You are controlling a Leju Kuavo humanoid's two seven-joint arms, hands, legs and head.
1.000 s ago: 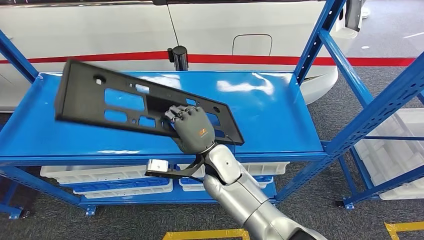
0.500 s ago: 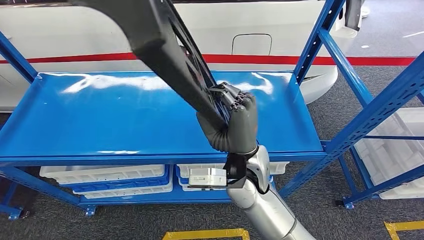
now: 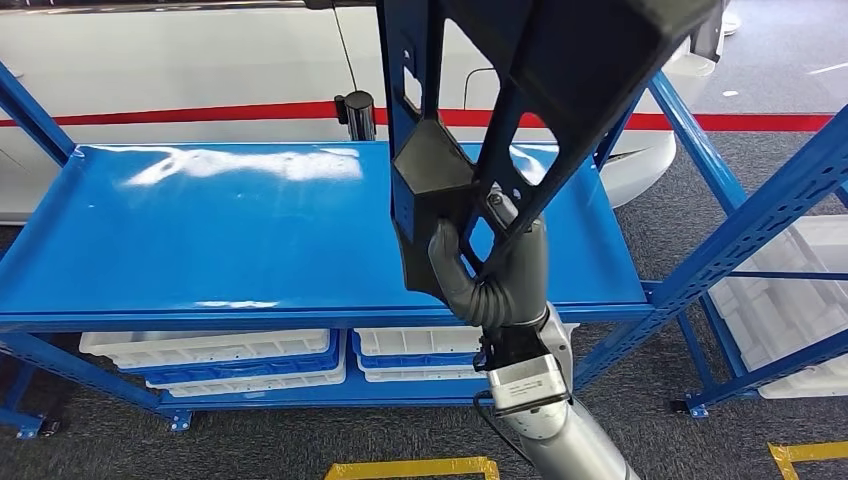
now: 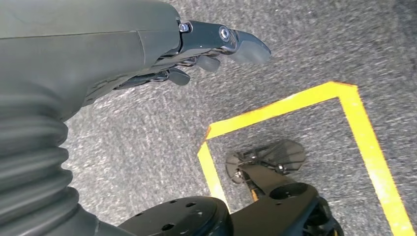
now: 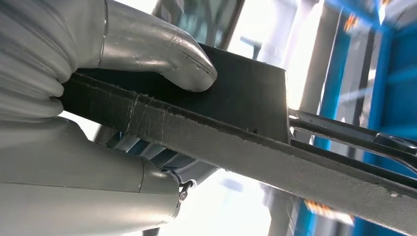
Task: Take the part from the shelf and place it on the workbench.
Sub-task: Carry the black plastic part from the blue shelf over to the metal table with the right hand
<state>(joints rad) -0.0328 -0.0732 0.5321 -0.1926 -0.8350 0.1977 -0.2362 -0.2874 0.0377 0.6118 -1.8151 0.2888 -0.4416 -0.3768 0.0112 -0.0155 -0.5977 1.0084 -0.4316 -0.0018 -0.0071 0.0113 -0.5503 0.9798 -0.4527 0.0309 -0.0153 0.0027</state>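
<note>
Rising steeply in front of the blue shelf [image 3: 200, 230], the part [image 3: 560, 70] is showing as a flat, matte black plastic panel with angular cut-outs through it, its upper end running out past the top of the head view. It is hanging in the air above the shelf board, clear of it. The right hand [image 3: 490, 270] is gripping the panel at its lower end, the thumb [image 3: 447, 262] pressing one face while the fingers are wrapping the other side through a cut-out. From the right wrist camera the same grip is appearing edge-on: the right hand [image 5: 88, 98] is clamping the part [image 5: 236, 142], whose rough-cut dark edge is crossing the frame, with the grey thumb [image 5: 162, 54] lying flat on its face. White trays [image 3: 210, 355] are sitting on the shelf's lower level. The left wrist view is looking down on grey carpet [image 4: 147, 132] with yellow tape lines [image 4: 275, 108]; there the left hand [image 4: 187, 54] is holding nothing, its fingers [image 4: 246, 46] curling loosely, slightly apart.
</note>
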